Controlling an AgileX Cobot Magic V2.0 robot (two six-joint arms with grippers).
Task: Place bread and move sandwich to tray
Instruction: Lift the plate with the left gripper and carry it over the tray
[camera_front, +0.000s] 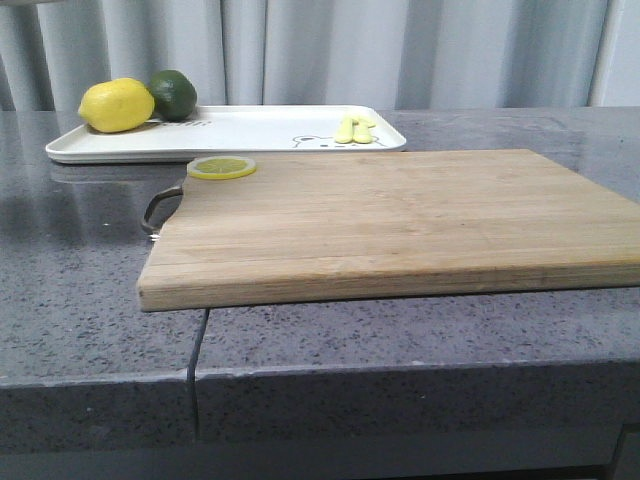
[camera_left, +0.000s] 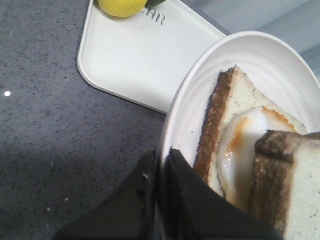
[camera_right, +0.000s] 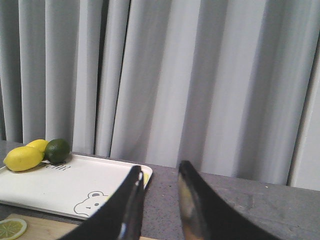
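Note:
In the left wrist view my left gripper is shut on the rim of the round white plate that carries the sandwich. The sandwich is a brown-crusted slice with a fried egg on it, and the bread lies on top at one side. The plate hangs over the grey counter beside the white tray. My right gripper is open with nothing between its fingers, facing the curtain with the tray below. The front view shows the tray at the back left but no gripper, plate or sandwich.
A wooden cutting board with a metal handle fills the middle of the counter, a lemon slice on its far left corner. On the tray lie a lemon, a lime and a small yellow piece. A curtain hangs behind.

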